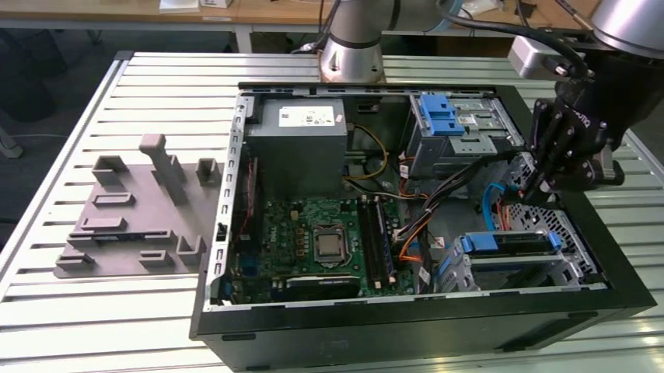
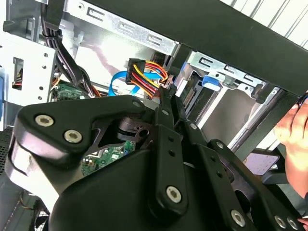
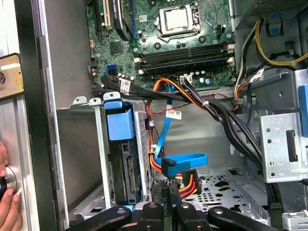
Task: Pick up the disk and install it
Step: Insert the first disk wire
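Hanging over the open computer case [image 1: 415,330], the gripper [image 1: 540,188] reaches down into the corner at the exterior view's right. In both wrist views its black fingers [image 3: 159,195] are drawn narrow, almost together. Their tips meet at a black connector [image 2: 136,71] fed by red, yellow and orange wires [image 3: 188,183], just beside a flat blue cable [image 3: 185,159]. Whether the tips actually pinch the connector or its wires cannot be told.

The disk [image 1: 508,242] sits in the silver drive cage [image 1: 573,268] at the front right corner of the case in the exterior view, apart from the gripper. Its blue bracket [image 3: 119,122] shows at the cage mouth in the first wrist view, and the fingertips stand near the disk's connector edge.

As for writing, the grey power supply [image 1: 301,144] carries a white sticker [image 1: 308,117], and small white tags [image 3: 174,114] hang on the cables; none of their print is legible. The green motherboard [image 1: 316,237] lies in the case floor, and a second cage with a blue latch [image 1: 444,116] stands at the back.

A grey moulded fixture [image 1: 135,210] rests on the slatted table [image 1: 62,311] to the exterior view's left of the case. A person's hand [image 2: 293,130] shows by the case's outer wall.
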